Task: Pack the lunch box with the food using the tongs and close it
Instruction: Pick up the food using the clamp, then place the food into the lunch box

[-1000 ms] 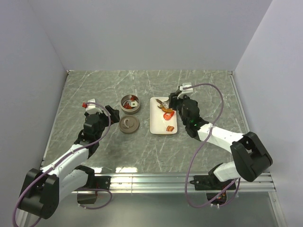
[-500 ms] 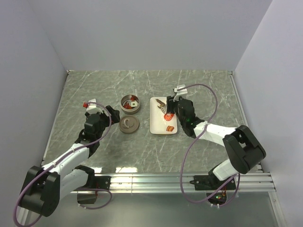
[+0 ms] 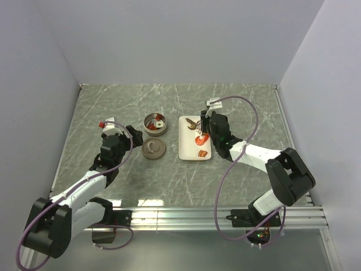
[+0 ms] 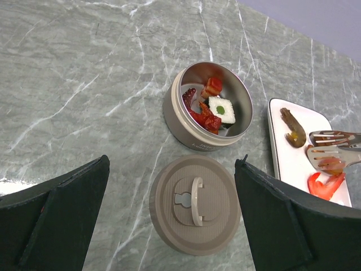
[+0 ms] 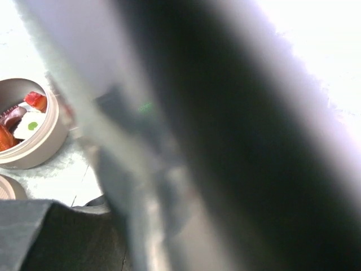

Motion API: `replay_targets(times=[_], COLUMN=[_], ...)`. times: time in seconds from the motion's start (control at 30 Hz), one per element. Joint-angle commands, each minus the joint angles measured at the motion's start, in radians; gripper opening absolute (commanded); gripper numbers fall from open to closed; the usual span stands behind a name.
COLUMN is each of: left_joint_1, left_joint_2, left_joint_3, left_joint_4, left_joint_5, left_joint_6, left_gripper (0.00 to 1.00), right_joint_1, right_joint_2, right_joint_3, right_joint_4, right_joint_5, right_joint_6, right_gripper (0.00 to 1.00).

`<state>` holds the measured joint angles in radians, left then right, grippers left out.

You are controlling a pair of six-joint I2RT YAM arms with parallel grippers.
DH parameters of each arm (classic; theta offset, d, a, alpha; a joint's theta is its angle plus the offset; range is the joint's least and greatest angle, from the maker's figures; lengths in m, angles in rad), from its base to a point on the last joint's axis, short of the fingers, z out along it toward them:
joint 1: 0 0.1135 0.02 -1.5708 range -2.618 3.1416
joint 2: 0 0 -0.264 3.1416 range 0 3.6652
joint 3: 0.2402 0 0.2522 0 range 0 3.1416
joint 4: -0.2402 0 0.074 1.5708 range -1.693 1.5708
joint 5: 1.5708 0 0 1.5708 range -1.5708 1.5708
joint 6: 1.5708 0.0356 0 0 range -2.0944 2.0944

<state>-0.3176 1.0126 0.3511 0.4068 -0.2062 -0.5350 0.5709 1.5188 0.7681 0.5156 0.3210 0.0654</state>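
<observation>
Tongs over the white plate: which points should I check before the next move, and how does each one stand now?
1. Is the lunch box open? ok; its lid lies flat on the table beside it.
2. Room inside? ok; bare wall shows above the pieces.
3. Do the tongs reach food? ok; tips at the orange piece on the plate.
4. Piece pinched firmly? cannot tell.
5. Is the left gripper clear? ok; open, empty, touching nothing.
6. Does the right gripper hold the tongs? ok.
</observation>
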Motion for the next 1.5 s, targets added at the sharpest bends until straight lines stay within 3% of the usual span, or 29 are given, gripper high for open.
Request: replay_targets(times=[0.0,0.4,0.87,1.27,1.47], left_joint_1=[0.002,0.002,0.003,0.003,0.003], left_joint_2=[0.004,0.006,-0.012,-0.016,-0.019], left_joint_3=[0.042,0.043,0.037,0.037,0.037], left_joint_4=[0.047,0.043,0.033,0.03,0.027], left_joint_5=[0.01,-0.001,-0.006,-0.001,0.001], left_joint_6=[0.017,0.013,0.004,0.003,0.003], left_gripper=[0.99,1.0,1.0,0.99,0.99], right_joint_1=[0.004,0.125,0.259,0.273,0.273], right_joint_2=[-0.055,-0.072,0.15,0.33,0.374], right_joint_3=[0.065,0.192,0.335,0.526,0.565], right_joint_4=[-0.055,-0.025,0.234,0.19,0.172], right_joint_5=[0.03,0.026,-0.12,-0.154,-0.12], right_joint_6=[-0.027,-0.088,-0.016,-0.021,-0.027], right_gripper=[0.23,0.23,0.23,0.25,0.34])
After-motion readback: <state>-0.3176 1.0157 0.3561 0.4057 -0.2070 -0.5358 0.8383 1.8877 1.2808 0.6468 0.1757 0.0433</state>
